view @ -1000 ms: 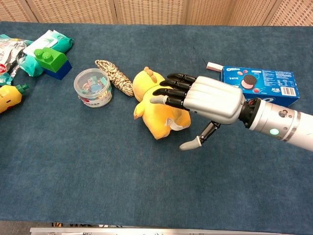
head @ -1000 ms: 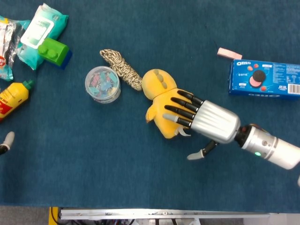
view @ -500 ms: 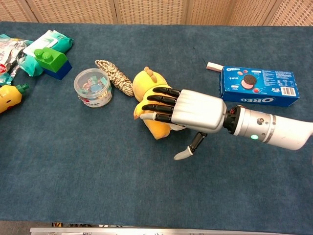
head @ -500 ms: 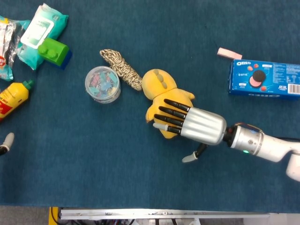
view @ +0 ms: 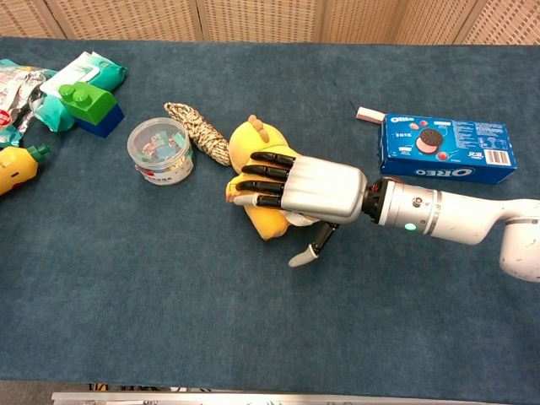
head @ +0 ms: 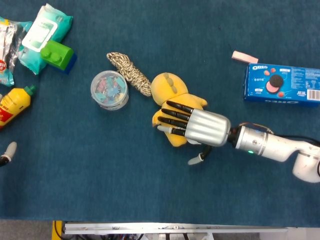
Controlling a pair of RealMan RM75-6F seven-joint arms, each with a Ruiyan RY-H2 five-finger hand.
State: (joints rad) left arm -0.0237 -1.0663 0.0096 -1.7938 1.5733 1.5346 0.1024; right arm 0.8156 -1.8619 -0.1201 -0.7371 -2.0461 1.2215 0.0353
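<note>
Right hand (head: 192, 126) is lying over the plush toy (head: 172, 92) at table (head: 100, 175) centre, fingers (view: 261, 179) pointing left. Rope bundle (head: 130, 72) is touching the toy's upper left; jar (head: 109, 90) is sitting just left of the rope. Cookie box (head: 282, 83) is lying far right, eraser (head: 244, 57) just behind its left corner. Block (head: 57, 55) is resting against the wipes pack (head: 42, 27) far left; bottle (head: 15, 102) is lying nearer, at the left edge.

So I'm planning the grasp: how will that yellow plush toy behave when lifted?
The yellow plush toy looks soft, so it would probably squash and sag rather than stay stiff. It likely weighs little. Lying flat under the right hand, it seems unlikely to roll.
</note>
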